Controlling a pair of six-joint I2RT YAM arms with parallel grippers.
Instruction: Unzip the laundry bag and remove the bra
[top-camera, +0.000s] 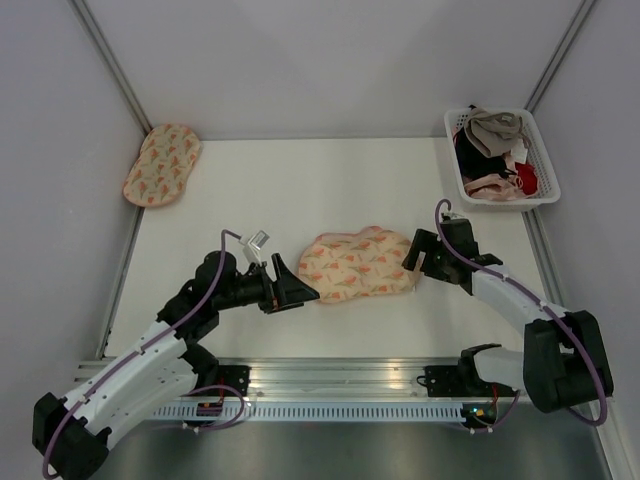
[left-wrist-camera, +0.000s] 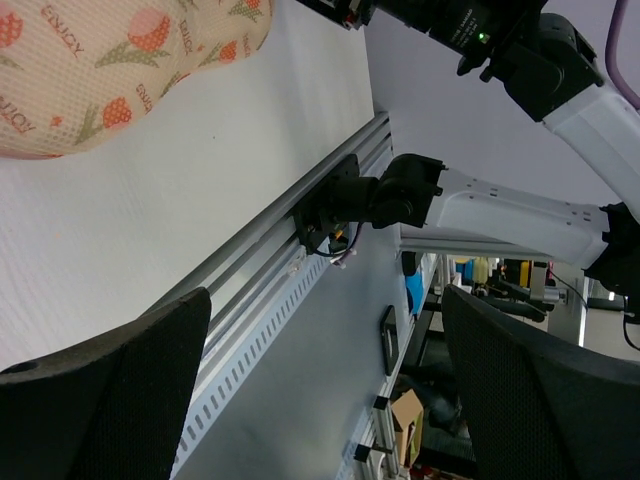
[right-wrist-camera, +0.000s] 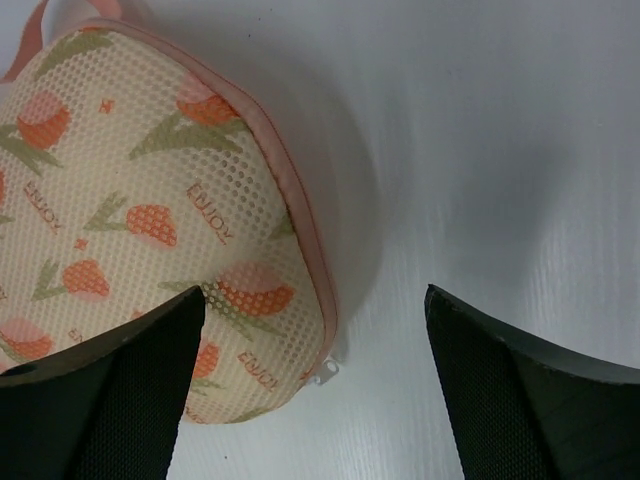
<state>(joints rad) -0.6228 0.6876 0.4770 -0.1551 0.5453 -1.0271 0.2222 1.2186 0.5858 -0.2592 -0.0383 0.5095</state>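
From above, the bag (top-camera: 355, 265) is lying in the middle of the table (top-camera: 300, 190), with an arm at each end. The left gripper (top-camera: 300, 290) is pointing at its left end, just beside it. The right gripper (top-camera: 412, 262) is sitting at its right end. How wide either is standing is hard to tell here. A second pouch (top-camera: 160, 165) is lying in the far left corner, and a basket (top-camera: 510, 202) of clothes in the far right.

The left wrist view is showing its gripper (left-wrist-camera: 325, 295) spread wide, grasping nothing, with the bag (left-wrist-camera: 100, 70) lying beyond the fingers and the rail (left-wrist-camera: 300, 250) running past.

The right wrist view is showing the right gripper (right-wrist-camera: 315, 300) equally released over the bag's (right-wrist-camera: 130, 220) rounded end. One finger (right-wrist-camera: 110, 380) is overlapping the mesh, though whether it is touching I cannot tell. Only here are the pink zip edge (right-wrist-camera: 290, 190) and a small pull (right-wrist-camera: 328, 372) showing.
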